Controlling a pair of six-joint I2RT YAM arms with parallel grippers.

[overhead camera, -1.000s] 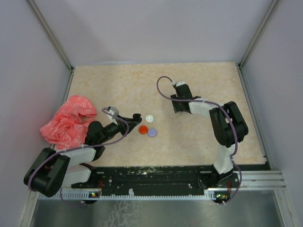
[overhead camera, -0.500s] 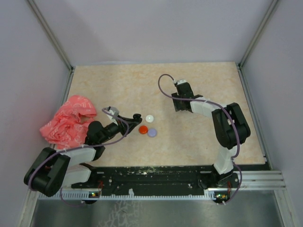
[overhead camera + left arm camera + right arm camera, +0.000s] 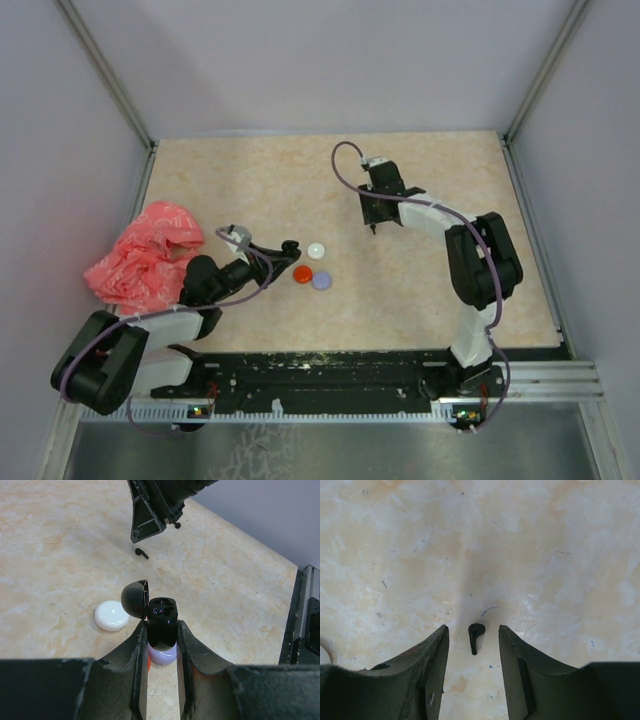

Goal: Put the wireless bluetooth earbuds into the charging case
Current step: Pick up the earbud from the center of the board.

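Right gripper (image 3: 472, 628), jaws partly open and gripping nothing, is hovering just above the black earbud (image 3: 475, 637) lying on the table (image 3: 545, 555); best closing gently, centred on the stem. Left gripper (image 3: 161, 630) is clamping the open black charging case (image 3: 162, 622)

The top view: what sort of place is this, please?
Probably a lab robot cell: plain walls box in a marbled table, with left arm and right arm bolted to a rail.
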